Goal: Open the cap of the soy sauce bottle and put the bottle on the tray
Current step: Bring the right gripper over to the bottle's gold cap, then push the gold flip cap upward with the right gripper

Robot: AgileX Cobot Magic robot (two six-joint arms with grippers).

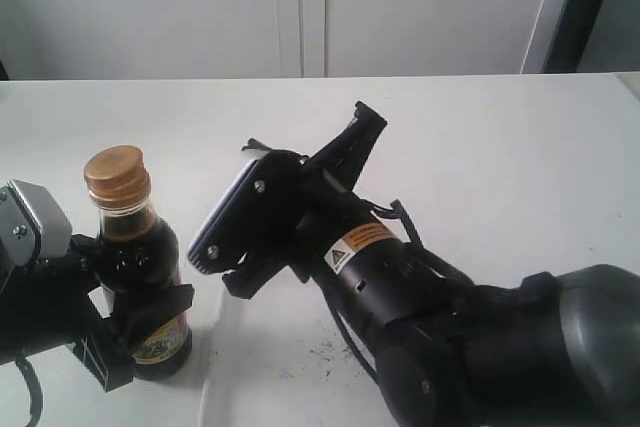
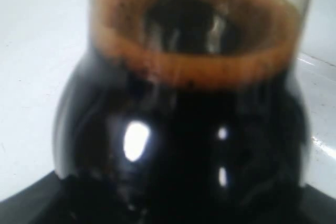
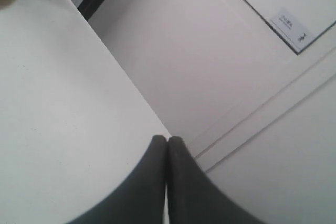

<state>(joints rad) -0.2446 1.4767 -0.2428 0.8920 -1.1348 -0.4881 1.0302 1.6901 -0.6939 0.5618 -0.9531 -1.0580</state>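
Tray (image 1: 262, 377) mostly hidden under right arm, translucent and speckled, glass bottle (image 1: 140, 277) pinched by left gripper (image 1: 135, 332), ribbed golden cap (image 1: 116, 177) closed, right gripper (image 3: 167, 153) fingers pressed together, empty.

The soy sauce bottle (image 1: 140, 267), dark liquid and red-yellow label, stands upright with its golden cap (image 1: 116, 178) closed, beside the clear speckled tray (image 1: 290, 367) on the tabletop (image 1: 500, 147).

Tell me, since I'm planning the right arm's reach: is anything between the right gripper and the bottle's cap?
Nothing visible does. The right gripper, jaws together, is raised beside the bottle, which the left gripper holds. Only open air lies between it and the closed cap.
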